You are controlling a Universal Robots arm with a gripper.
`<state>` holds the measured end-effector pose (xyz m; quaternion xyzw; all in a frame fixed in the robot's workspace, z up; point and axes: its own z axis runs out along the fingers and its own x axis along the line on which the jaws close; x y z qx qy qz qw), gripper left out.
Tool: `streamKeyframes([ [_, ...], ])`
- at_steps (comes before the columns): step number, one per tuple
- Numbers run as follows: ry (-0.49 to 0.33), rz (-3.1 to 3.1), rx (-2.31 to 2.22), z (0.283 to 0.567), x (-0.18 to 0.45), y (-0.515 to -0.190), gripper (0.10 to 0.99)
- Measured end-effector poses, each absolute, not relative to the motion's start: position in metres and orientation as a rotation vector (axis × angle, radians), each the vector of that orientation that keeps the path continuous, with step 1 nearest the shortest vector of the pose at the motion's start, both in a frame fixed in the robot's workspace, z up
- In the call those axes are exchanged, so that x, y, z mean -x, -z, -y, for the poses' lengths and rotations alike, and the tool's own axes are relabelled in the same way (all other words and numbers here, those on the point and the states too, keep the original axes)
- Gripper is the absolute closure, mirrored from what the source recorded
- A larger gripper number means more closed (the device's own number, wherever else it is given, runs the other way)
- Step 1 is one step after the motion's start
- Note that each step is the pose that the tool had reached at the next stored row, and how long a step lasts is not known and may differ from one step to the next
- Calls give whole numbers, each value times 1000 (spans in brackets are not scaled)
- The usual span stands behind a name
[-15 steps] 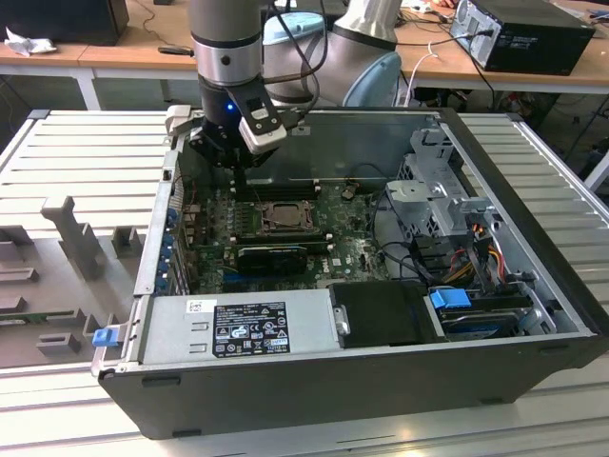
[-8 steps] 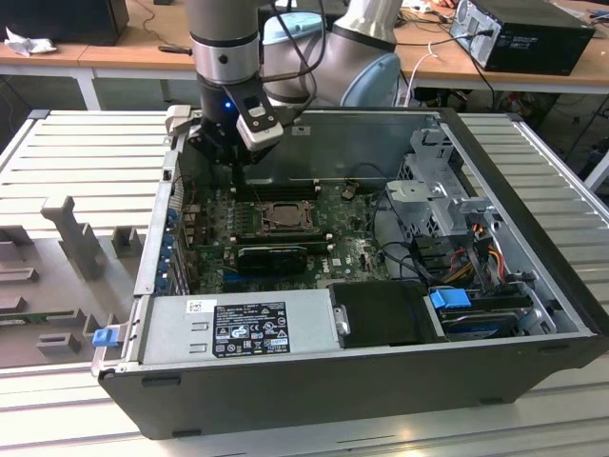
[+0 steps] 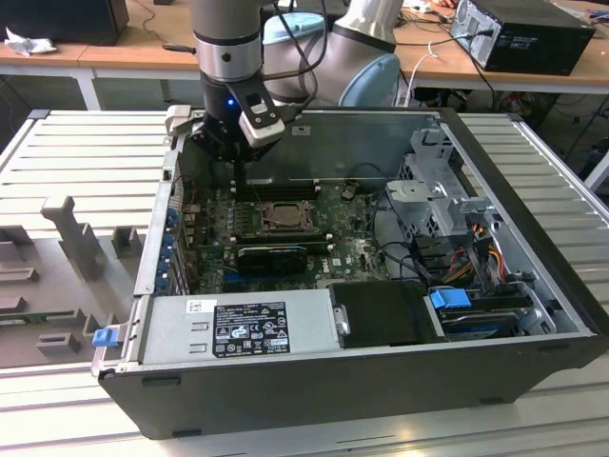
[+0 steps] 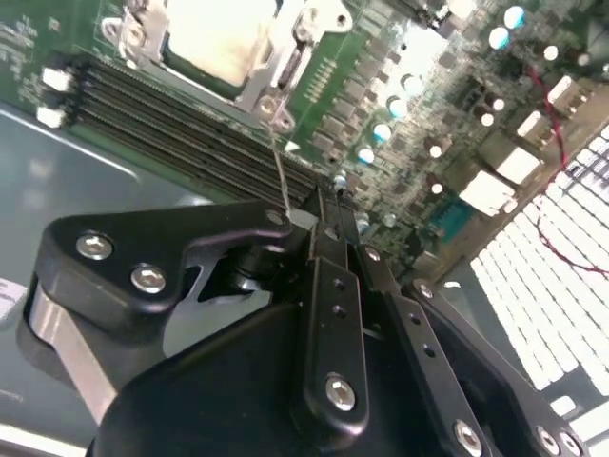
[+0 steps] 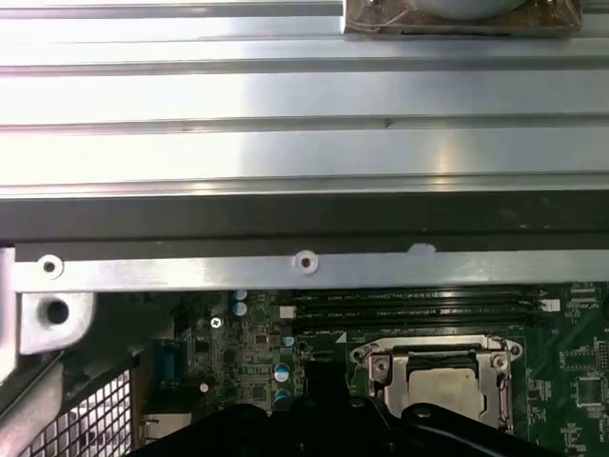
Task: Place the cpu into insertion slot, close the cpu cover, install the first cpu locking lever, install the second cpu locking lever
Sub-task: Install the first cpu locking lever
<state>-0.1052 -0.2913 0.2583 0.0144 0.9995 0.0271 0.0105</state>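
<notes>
A wide bench of ribbed silvery metal slats spreads across the scene. Its long grooves run side to side and catch a soft, even light. In the first wrist view the same slats glare bright in pale bands. On the exterior view's left, grey moulded blocks lie on the bench. At the far side stand wooden-topped desks on white legs. The far desk on the exterior view's left carries a black box with a crumpled white paper beside it. On the far desk to the exterior view's right sits a black computer case among loose cables.
</notes>
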Motion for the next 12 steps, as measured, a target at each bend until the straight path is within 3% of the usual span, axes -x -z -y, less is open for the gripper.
streamKeyframes([
  [12,-82,-3119,-48,291,71,-255,980],
])
